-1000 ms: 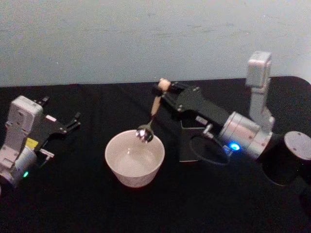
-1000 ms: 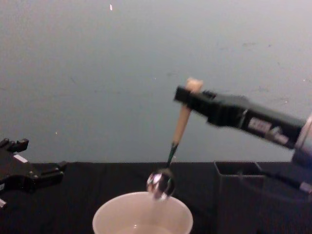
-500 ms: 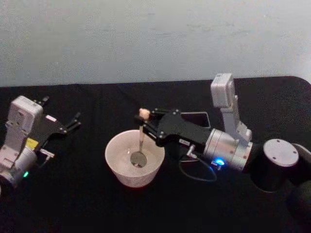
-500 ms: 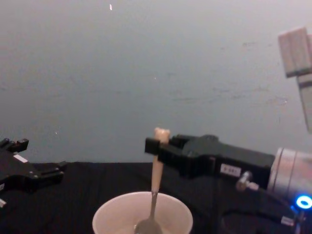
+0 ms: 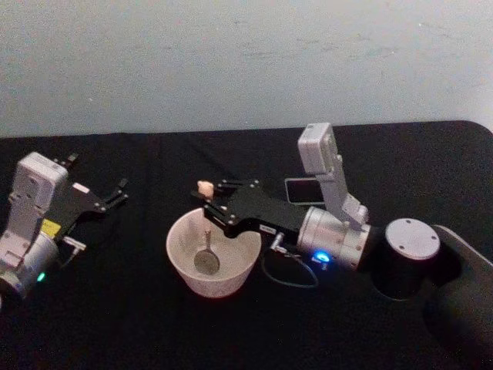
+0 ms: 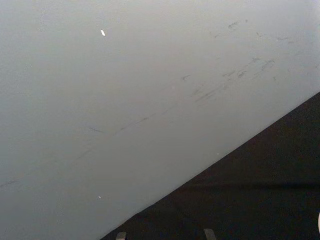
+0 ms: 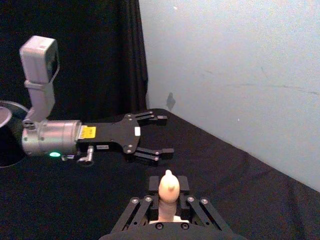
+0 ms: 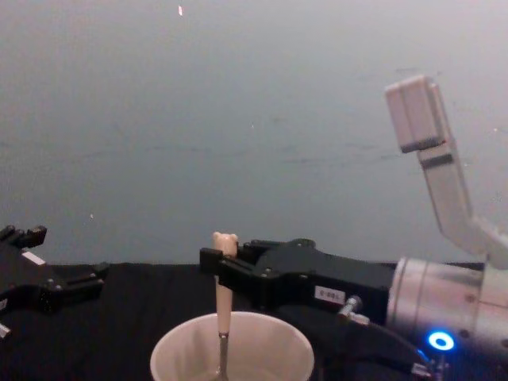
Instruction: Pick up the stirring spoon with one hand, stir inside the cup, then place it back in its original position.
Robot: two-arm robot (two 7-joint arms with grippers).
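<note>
Right hand (image 5: 208,205) clenched on stirring spoon (image 5: 208,240) handle, just under bear head. Spoon has dropped from above rim into cup (image 5: 176,231), bowl near bottom, moved toward my left. Stirring under way. Holder box (image 5: 306,189) behind awaits return. Left hand (image 5: 117,193) parked left, released.

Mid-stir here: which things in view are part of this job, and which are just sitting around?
In the job:
stirring spoon, bowl end down inside the cup
right hand, shut on the spoon's handle
holder box behind the right arm, where the spoon returns

Just sitting around:
left hand, open, parked at the table's left
black table cover
</note>
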